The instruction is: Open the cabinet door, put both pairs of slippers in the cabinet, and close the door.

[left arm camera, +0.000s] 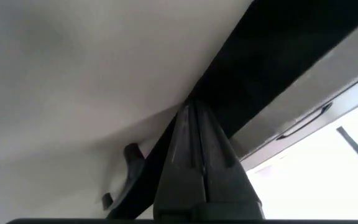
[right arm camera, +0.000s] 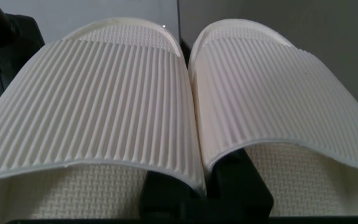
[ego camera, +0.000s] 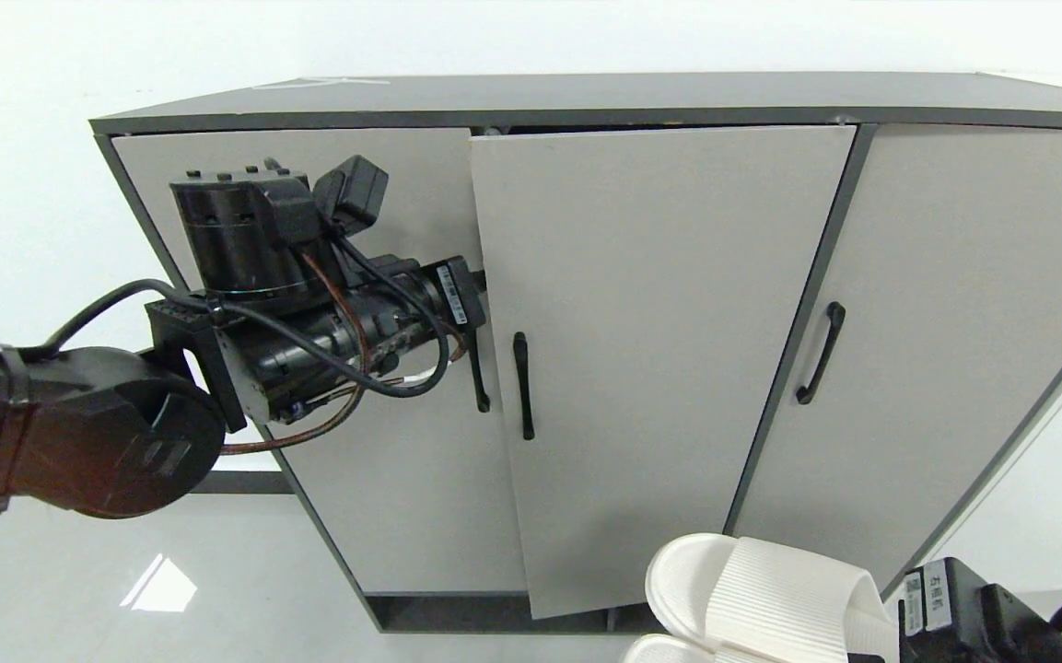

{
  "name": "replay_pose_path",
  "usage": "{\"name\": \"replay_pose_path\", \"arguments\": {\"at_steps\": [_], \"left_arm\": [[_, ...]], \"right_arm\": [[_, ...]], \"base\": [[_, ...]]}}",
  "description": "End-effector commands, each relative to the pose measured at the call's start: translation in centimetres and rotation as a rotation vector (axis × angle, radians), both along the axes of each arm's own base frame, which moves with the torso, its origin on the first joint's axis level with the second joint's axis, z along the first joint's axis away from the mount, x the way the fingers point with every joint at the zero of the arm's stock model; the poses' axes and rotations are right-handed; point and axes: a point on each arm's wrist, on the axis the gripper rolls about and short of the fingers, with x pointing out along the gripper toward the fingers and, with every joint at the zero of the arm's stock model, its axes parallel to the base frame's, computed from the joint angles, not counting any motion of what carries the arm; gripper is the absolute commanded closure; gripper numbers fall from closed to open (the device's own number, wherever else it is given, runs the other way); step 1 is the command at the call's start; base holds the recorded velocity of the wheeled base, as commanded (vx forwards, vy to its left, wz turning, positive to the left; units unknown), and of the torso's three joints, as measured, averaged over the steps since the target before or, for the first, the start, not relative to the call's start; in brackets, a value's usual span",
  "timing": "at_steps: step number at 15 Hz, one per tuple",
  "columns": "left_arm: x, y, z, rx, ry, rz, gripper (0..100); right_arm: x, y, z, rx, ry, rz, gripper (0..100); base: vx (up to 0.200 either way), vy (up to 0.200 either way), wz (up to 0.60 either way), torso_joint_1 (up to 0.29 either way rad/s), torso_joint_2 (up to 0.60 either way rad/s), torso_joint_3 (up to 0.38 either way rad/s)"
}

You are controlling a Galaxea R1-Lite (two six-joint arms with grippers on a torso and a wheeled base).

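The grey cabinet [ego camera: 586,97] has three pale doors. Its middle door [ego camera: 669,350] stands slightly ajar, its left edge out from the frame, with a black handle [ego camera: 522,385] near that edge. My left gripper [ego camera: 480,276] is shut, and its joined fingertips [left arm camera: 191,115] sit at the dark gap between the left door and the middle door's edge, above the left door's handle [ego camera: 479,373]. My right gripper [right arm camera: 205,190] is low at the front right, shut on a pair of white ribbed slippers [ego camera: 761,589] held side by side [right arm camera: 104,99].
The right door [ego camera: 954,322] is closed, with its black handle [ego camera: 821,354] near its left edge. Glossy pale floor [ego camera: 125,571] lies to the left of the cabinet and a white wall stands behind it.
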Motion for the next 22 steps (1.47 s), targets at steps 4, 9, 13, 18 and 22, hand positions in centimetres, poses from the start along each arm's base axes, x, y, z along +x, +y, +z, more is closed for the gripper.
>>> {"name": "replay_pose_path", "arguments": {"at_steps": [4, 9, 13, 18, 22], "left_arm": [[-0.7, -0.7, -0.6, 0.005, -0.014, -0.032, 100], [-2.9, -6.0, -1.4, 0.062, -0.028, -0.167, 100], [-3.7, -7.8, -1.9, 0.115, -0.079, -0.147, 100], [-2.4, -3.8, -0.5, 0.068, -0.161, 0.054, 100], [-0.2, -6.6, -2.8, 0.105, -0.122, 0.026, 100]], "right_arm": [[0.0, 0.0, 0.0, 0.002, -0.001, 0.003, 100], [0.0, 0.1, -0.1, -0.003, 0.004, 0.003, 100], [0.0, 0.1, -0.1, -0.004, 0.007, 0.002, 100], [0.2, 0.2, -0.3, -0.01, 0.016, 0.001, 100], [0.1, 0.2, -0.2, -0.007, 0.009, 0.001, 100]], "base": [[-0.2, 0.0, 0.0, -0.001, 0.0, 0.002], [-0.2, 0.0, 0.0, 0.003, 0.0, 0.002], [-0.2, 0.0, 0.0, 0.001, 0.0, 0.002], [0.0, 0.0, 0.0, 0.0, 0.0, 0.0], [0.0, 0.0, 0.0, 0.0, 0.0, 0.0]]}}
